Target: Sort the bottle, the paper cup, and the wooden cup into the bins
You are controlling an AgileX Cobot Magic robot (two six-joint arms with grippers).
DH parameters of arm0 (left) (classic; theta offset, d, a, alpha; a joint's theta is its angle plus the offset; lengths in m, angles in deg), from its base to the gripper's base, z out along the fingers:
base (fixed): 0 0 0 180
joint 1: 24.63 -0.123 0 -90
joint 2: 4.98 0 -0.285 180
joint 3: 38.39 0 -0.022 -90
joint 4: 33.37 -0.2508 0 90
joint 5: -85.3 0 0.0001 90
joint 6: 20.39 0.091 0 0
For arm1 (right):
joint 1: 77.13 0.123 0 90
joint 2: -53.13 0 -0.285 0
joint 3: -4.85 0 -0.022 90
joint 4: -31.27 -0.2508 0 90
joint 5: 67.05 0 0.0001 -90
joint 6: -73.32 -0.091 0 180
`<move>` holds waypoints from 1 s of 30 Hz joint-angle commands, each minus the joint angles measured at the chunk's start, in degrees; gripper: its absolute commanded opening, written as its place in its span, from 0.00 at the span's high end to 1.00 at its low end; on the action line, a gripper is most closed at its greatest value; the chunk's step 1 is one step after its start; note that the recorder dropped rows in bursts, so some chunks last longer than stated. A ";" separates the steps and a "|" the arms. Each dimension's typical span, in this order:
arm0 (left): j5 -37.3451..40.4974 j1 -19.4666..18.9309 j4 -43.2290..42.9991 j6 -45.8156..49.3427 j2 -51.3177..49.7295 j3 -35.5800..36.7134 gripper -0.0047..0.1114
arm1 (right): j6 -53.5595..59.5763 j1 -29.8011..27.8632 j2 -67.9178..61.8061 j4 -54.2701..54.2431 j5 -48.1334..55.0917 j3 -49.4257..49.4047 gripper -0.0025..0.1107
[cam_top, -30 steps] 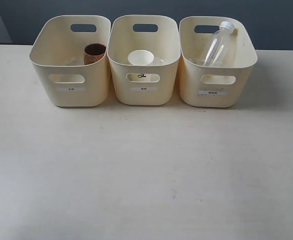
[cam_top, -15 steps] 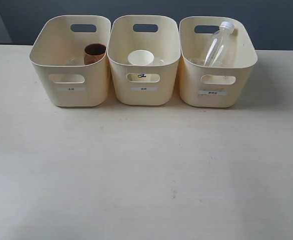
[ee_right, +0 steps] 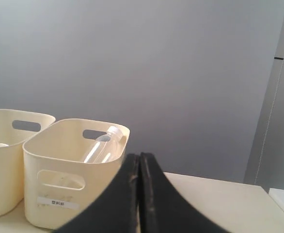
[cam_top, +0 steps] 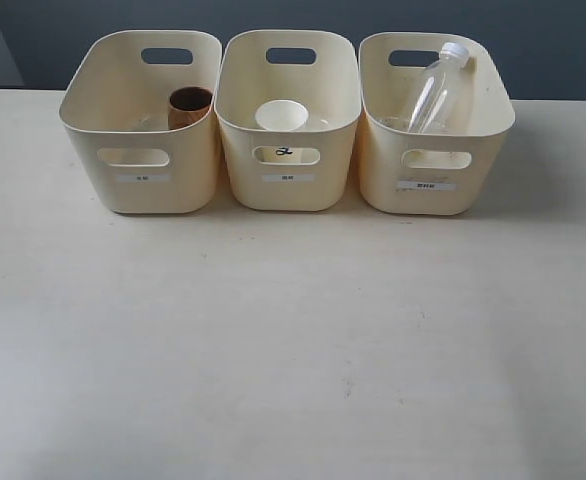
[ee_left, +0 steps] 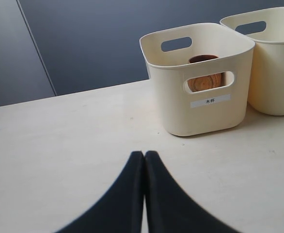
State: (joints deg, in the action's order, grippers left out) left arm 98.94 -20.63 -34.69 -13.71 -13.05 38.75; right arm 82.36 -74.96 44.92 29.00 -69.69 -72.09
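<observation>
While both grippers' jaws pressed together: wooden cup (cam_top: pixel 189 107), paper cup (cam_top: pixel 280 116), bottle (cam_top: pixel 435 92), each in its own bin (cam_top: pixel 141 185).

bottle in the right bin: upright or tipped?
Tipped. The bottle leans inside the right bin, its cap resting near the back rim.

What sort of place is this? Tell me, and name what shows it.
Probably a robot test bench, not a home: a bare pale table, a plain grey wall, and three identical labelled bins in a row, holding a wooden cup, paper cup and bottle.
</observation>
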 commanded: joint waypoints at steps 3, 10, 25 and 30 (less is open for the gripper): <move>0.09 0.20 0.06 -0.11 0.28 0.07 0.96 | 0.65 -0.33 0.42 2.27 3.39 -0.28 0.99; 0.09 0.20 0.06 -0.11 0.28 0.07 0.96 | 0.65 -0.33 0.42 2.27 7.27 -0.28 0.99; 0.09 0.20 0.06 -0.11 0.28 0.07 0.96 | 0.43 -0.33 0.42 1.84 8.32 -0.28 0.99; 0.09 0.20 0.06 -0.11 0.28 0.07 0.96 | 0.43 -0.33 0.42 1.84 8.32 -0.28 0.99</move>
State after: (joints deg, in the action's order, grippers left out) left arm 98.94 -20.63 -34.69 -13.71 -13.05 38.75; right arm 82.71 -74.96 44.95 30.77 -61.66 -72.09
